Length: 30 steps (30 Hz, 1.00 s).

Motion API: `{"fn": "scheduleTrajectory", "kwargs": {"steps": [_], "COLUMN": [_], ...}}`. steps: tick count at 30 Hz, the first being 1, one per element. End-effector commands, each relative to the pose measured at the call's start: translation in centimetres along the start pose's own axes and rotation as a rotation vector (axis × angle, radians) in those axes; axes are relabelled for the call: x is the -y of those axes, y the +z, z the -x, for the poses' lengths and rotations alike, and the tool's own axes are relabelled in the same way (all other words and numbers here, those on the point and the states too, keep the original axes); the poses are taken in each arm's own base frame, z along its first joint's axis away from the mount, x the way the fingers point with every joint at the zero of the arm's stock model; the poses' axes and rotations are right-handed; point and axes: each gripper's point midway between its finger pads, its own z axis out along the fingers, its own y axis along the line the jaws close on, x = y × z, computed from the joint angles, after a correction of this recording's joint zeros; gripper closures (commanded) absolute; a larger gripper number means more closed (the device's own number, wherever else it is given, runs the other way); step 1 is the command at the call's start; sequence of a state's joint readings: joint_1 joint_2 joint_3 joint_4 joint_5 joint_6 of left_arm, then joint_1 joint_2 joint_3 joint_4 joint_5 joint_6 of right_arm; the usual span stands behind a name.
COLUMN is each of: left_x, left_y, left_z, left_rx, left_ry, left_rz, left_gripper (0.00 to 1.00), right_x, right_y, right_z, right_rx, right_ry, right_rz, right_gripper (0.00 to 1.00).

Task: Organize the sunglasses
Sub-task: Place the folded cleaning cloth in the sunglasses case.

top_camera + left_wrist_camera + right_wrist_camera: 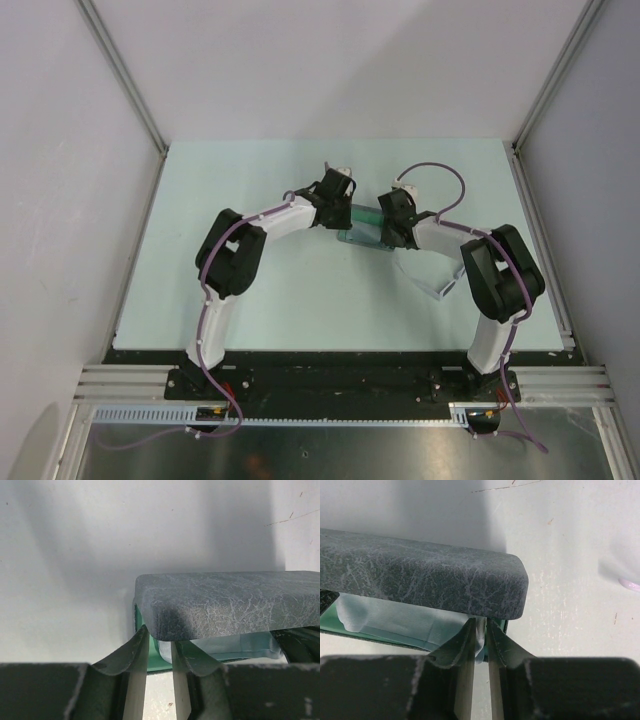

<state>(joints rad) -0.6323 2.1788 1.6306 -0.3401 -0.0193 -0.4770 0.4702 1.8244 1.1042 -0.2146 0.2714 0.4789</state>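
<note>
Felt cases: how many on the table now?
1. The grey felt case sits mid-table between the left gripper and right gripper, lid ajar over a pale blue cloth. More may be hidden.

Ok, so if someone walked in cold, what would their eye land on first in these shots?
Both arms meet at mid-table, the left gripper and right gripper coming in from opposite ends of a grey felt case. Its flap is raised, showing a teal lining and a pale blue cloth inside. What looks like the white sunglasses lies on the table under the right arm.
</note>
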Motion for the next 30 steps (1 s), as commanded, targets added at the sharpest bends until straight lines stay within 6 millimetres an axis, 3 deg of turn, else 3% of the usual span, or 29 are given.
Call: {"fn": "scheduleTrajectory", "kwargs": {"steps": [1,5,19,21,25,30], "left_x": [0.4,0.9,2.6,2.9,4.2,4.9], "left_y": [-1.0,-1.3,-3.0,-3.3,-3.4,-3.0], "left_z": [1.1,1.3,2.5,2.7,2.5,1.7], "left_rx": [0.038,0.041,0.074,0.08,0.066,0.051], "left_ry": [0.022,0.02,0.008,0.007,0.013,0.02], "left_rz": [-0.004,-0.02,-0.064,-0.069,-0.118,-0.136], "left_gripper": [0.72,0.73,0.74,0.76,0.82,0.85], "right_x": [-0.6,-0.7,-1.3,-1.6,-1.7,-1.9], "right_y": [-0.3,-0.5,-4.2,-4.2,-3.4,-2.3], "right_z": [1.9,2.4,5.7,5.6,5.0,4.2], "right_rx": [0.058,0.073,0.175,0.174,0.153,0.134], "right_ry": [0.025,0.026,0.049,0.043,0.039,0.024], "right_rz": [-0.007,-0.004,0.03,0.046,0.049,0.048], "right_gripper": [0.77,0.67,0.66,0.68,0.81,0.85]}}
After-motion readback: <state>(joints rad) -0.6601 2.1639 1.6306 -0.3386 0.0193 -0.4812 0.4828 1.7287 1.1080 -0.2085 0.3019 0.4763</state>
